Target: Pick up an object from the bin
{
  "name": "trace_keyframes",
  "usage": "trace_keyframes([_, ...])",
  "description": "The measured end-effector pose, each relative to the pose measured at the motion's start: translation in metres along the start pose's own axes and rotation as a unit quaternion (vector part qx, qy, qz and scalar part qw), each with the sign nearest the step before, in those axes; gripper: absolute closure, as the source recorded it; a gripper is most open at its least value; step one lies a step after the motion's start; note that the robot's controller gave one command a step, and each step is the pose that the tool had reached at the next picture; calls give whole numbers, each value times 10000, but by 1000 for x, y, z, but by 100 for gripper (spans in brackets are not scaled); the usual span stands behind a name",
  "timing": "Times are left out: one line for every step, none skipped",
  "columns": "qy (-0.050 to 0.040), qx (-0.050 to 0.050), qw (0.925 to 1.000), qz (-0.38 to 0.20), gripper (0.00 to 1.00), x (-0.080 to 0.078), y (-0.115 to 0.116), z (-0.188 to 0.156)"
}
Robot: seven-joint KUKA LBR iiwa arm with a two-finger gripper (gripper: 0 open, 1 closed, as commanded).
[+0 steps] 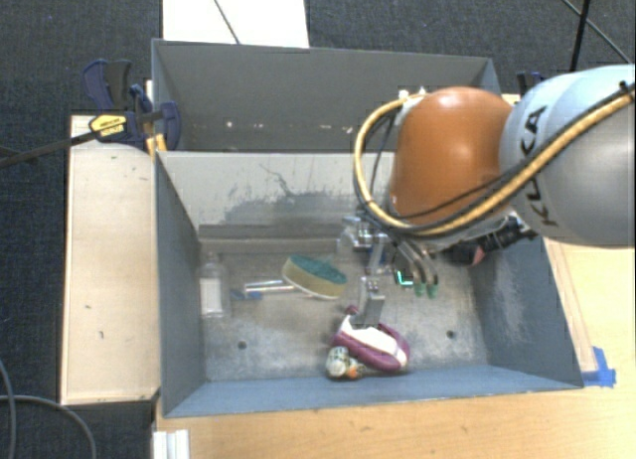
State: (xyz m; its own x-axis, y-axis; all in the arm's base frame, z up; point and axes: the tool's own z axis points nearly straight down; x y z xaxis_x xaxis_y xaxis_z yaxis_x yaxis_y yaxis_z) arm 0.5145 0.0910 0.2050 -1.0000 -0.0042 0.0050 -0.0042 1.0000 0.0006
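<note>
grey metal bin (179, 278) with sloped walls, good for gathering loose things on the small flat floor. purple and white soft thing (383, 348) lying near the front wall, a little right of the middle, touched at its left end by a small round speckled thing (341, 363). jaws hanging straight down under the orange-covered wrist (447, 159), directly over the white upper part of the purple thing, at it or just above it. released or clenched: cannot tell from here. probably placed so for a vertical descent, clear of the walls. well apart to the left: an oval pad (316, 276), yellowish with a teal face, a blue-handled stick (260, 290) and a clear small bottle (211, 290) by the left slope, all out of the way. nothing lifted yet, judging by the purple thing resting on the floor.
</note>
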Motion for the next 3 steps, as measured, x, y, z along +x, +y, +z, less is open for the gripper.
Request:
trace_keyframes([-12,-4,9980,631,0,-48,51,115])
trace_keyframes([-33,-8,9979,654,100,-49,49,110])
trace_keyframes([-71,-15,9976,694,100,-41,39,-19])
